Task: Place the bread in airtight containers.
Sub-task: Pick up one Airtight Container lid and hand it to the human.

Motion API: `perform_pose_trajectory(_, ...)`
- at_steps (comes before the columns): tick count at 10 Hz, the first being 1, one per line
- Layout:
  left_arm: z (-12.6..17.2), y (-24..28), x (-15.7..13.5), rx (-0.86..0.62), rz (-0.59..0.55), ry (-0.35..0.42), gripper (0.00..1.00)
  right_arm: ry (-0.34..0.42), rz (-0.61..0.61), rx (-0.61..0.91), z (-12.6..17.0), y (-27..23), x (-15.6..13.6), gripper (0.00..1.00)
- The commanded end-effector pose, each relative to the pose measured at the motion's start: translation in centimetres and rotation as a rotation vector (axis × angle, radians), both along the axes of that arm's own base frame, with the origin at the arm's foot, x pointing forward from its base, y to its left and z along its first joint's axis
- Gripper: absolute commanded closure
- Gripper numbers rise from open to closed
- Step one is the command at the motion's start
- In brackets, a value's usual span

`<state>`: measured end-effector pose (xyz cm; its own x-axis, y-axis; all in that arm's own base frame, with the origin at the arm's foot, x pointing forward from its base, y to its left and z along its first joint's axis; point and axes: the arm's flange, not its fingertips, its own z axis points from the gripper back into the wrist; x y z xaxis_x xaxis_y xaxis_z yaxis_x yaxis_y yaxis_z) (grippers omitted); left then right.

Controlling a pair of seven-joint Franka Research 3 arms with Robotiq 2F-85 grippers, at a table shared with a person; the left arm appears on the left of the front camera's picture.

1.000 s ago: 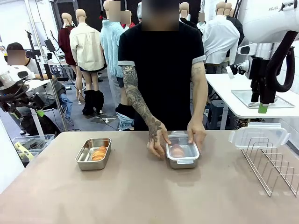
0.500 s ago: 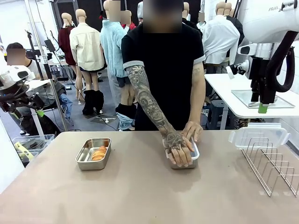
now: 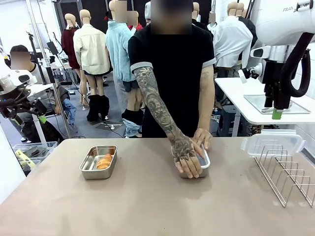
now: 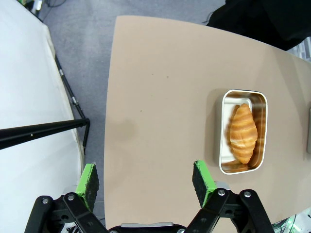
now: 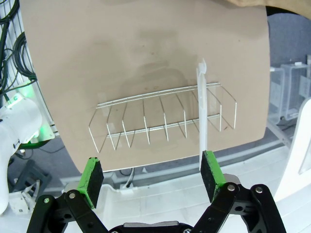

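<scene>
while the person's tattooed hand [image 3: 186, 157] lies flat on the covered tin [image 3: 204, 161], to the right of the open tin [image 3: 88, 166] in the front view, the other hand [image 3: 202, 137] rests at the covered tin's far edge. both seem to be pressing a clear lid down, i.e. sealing looks under way. contents of the covered tin: hidden by the hands, cannot tell.

croissant [image 3: 104, 161] lies inside the open tin, along its length, w/ no lid on it. spare lid [image 3: 272, 142] stands propped on the wire rack [image 3: 288, 177], well apart from the open tin, beyond the covered tin near the table [image 3: 147, 206] edge on that side.

left gripper [image 4: 146, 177]: fingers spread wide, holding nothing, hovering over bare table beside the open tin. its wrist view shows the croissant centred in that tin. right gripper [image 5: 153, 174]: fingers likewise wide & empty, high over the wire rack, far from the open tin.

progress (judged): one croissant is boxed but unsealed; the other tin is being closed. left to do: finish the clips there, then bring the spare lid across to the open tin & snap it on. approx. halfway, maybe a little past.
</scene>
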<state>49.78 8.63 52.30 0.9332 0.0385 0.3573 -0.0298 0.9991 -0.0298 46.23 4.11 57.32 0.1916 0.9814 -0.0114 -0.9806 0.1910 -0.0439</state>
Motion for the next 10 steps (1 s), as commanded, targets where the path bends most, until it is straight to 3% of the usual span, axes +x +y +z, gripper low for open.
perform_pose_trajectory(1, 0.17, 0.03, -0.05, 0.0, 0.006, -0.003, 0.0, 0.001, -0.02, 0.015, 0.11, 0.01, 0.08, 0.0)
perform_pose_trajectory(10, 0.17, 0.03, -0.05, 0.0, 0.006, -0.003, 0.0, 0.001, -0.02, 0.015, 0.11, 0.01, 0.08, 0.0)
